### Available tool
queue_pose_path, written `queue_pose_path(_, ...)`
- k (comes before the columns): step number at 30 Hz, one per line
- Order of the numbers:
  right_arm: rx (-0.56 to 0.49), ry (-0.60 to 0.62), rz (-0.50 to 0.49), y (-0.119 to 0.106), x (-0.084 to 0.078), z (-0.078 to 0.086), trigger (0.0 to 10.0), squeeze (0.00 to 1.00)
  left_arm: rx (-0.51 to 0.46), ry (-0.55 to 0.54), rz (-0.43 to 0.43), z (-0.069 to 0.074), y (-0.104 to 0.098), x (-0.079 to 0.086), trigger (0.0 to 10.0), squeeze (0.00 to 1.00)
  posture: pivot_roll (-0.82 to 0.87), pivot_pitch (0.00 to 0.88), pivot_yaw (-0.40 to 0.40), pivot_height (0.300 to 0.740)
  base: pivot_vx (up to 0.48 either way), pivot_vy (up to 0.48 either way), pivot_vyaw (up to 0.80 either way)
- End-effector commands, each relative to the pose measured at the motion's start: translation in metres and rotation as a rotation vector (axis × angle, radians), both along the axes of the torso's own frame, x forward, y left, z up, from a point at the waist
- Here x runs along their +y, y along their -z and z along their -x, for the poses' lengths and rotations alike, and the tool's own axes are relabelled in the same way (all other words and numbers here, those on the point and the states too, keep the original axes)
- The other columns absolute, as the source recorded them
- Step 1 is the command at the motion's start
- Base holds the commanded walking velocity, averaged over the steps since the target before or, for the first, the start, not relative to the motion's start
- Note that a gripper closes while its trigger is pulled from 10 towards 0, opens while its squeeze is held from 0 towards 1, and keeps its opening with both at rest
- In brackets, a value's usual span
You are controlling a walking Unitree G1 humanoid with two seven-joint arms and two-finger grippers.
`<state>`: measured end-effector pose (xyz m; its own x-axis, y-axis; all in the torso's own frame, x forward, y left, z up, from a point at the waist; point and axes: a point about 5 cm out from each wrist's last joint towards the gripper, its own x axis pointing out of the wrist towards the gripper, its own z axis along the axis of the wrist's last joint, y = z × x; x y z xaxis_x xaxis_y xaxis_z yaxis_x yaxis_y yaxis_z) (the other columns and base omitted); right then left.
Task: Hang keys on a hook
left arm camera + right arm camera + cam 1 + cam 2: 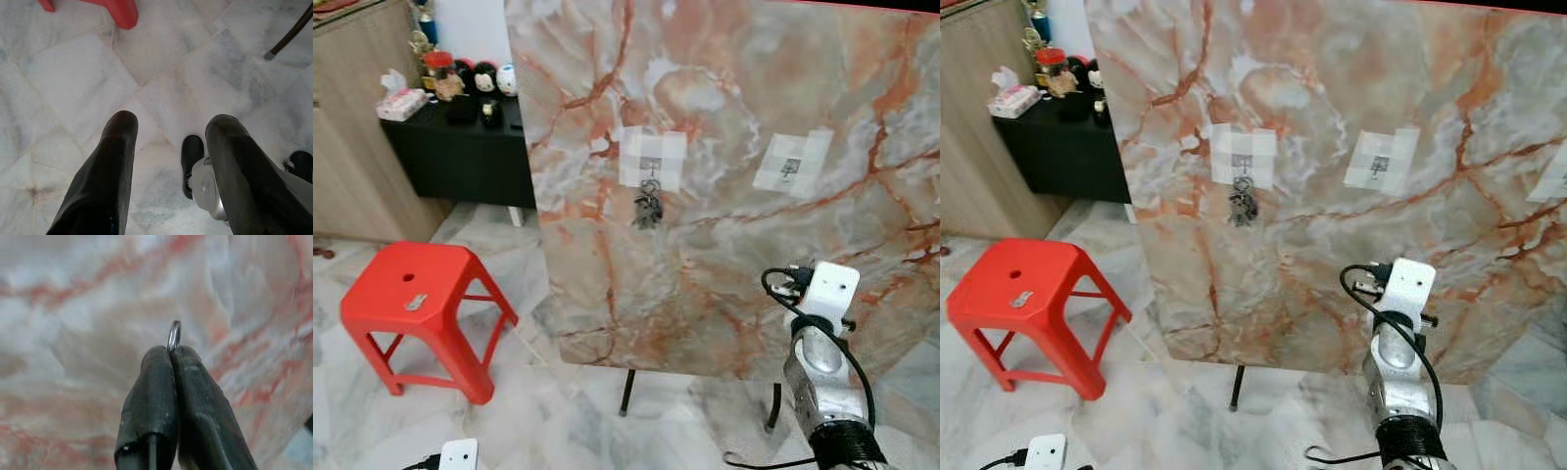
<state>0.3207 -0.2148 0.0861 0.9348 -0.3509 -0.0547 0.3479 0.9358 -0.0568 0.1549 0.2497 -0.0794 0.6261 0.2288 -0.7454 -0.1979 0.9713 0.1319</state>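
Your right gripper (170, 352) has its jaws clenched on a key ring (174, 335) before the marble board (724, 117); your left gripper (171, 142) hangs released above the floor (73, 83).

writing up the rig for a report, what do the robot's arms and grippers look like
The right arm is shiny silver metal with a white boxy wrist block, black cables looping around it and a black band lower down. The right gripper has two long, rounded matte-black fingers. The left gripper has the same thick black fingers, beside a silver round joint.
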Motion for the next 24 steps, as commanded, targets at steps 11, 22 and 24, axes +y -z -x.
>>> queue_pose_path(11, -0.007, -0.173, -0.012, -0.004, 0.018, 0.0, 10.0, 0.0, 0.011, -0.013, 0.012, 0.006, 0.003, -0.001, 10.0, 0.0, 0.1, 0.0, -0.053, 0.74, 0.0, 0.0, 0.0)
queue_pose_path(22, 0.418, -0.159, -0.113, 0.091, -0.003, 0.06, 10.0, 0.0, 0.017, -0.006, 0.012, 0.006, 0.003, -0.001, 10.0, 0.0, 0.08, 0.0, -0.051, 0.74, 0.0, 0.0, 0.0)
queue_pose_path(24, 0.442, -0.159, -0.129, 0.096, -0.002, 0.062, 10.0, 0.0, 0.017, -0.006, 0.012, 0.005, 0.003, -0.001, 10.0, 0.0, 0.08, 0.0, -0.05, 0.74, 0.0, 0.0, 0.0)
